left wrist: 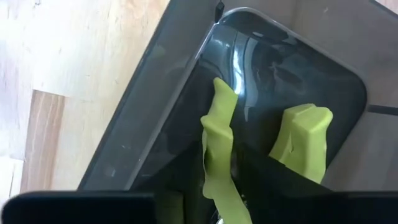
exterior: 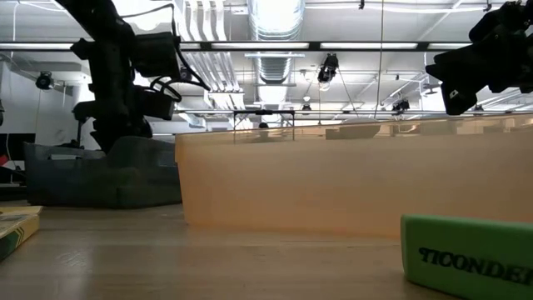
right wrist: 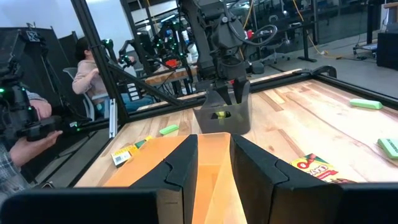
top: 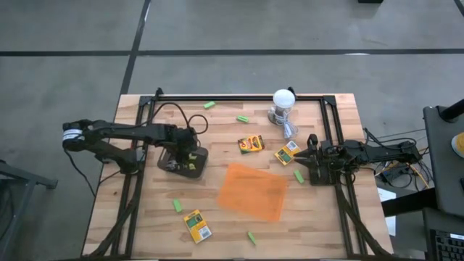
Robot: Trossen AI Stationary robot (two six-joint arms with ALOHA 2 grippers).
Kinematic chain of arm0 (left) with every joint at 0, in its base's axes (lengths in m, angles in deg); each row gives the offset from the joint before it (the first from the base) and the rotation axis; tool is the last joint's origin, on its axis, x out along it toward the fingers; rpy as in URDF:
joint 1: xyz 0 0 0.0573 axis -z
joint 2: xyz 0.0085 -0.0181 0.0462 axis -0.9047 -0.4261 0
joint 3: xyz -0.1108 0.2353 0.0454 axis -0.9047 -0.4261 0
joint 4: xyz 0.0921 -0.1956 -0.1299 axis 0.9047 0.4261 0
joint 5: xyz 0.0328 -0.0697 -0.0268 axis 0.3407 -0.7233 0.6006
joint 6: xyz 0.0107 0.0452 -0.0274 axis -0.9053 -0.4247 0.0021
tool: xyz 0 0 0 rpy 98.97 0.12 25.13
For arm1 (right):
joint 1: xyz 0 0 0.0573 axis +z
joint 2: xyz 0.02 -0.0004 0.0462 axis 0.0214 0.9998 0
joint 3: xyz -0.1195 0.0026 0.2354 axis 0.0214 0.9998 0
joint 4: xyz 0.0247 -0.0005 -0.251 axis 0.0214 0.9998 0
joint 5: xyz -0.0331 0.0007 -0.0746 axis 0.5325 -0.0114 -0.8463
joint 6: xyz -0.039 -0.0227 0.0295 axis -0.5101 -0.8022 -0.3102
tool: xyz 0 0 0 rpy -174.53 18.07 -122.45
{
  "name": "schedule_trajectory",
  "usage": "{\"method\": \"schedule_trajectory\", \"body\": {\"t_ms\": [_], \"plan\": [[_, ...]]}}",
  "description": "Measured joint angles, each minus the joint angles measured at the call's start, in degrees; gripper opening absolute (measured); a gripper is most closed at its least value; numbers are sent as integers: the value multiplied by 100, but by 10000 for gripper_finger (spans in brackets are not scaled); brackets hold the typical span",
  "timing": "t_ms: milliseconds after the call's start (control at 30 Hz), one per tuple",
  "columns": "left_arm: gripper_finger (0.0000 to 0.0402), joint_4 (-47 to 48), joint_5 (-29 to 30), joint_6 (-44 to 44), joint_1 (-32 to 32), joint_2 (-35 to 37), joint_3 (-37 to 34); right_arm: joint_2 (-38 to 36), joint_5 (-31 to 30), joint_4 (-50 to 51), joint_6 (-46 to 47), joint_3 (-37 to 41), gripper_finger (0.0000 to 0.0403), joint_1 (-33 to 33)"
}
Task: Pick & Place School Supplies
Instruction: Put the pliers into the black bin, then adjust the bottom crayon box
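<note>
My left gripper (top: 185,156) hangs open, pointing down, over a dark bin (top: 197,171) at the table's left middle; the right wrist view shows its fingers (right wrist: 231,93) apart just above the bin's rim. A green-handled plier-like tool (left wrist: 219,146) is inside the bin (left wrist: 155,124), its two handles spread. My right gripper (top: 307,162) waits level at the right edge, open with nothing between its fingers (right wrist: 214,165). Crayon boxes (top: 251,143) (top: 288,154) (top: 196,225) and green stubby pieces (top: 209,105) (top: 177,206) lie flat on the table. My left gripper stands over the green tool's handles (left wrist: 217,180), coming from above. Its fingertips are hidden at the bottom of the left wrist view, so I cannot tell whether they touch the tool.
An orange translucent tray (top: 252,190) lies at the table's middle, straight ahead of my right gripper. A white lamp (top: 283,101) with its cable stands at the far side. More green pieces (top: 243,118) (top: 251,237) (top: 298,176) are scattered around. People sit beyond the table's left edge (right wrist: 87,68).
</note>
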Motion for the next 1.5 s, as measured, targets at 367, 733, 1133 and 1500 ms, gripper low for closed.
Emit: {"method": "schedule_trajectory", "body": {"t_ms": [367,733,1133,1500], "plan": [[133,45,-32,196,-24,0,28,0,0,0,0,0,91,0],[133,1343,-30,680,-21,2,1090,0,0,-1,0,0,91,0],[133,2147,-31,1699,-17,7,2563,2,0,-2,0,-2,91,0],[133,2153,-23,2479,197,109,3217,0,2,-2,0,-2,91,0]]}}
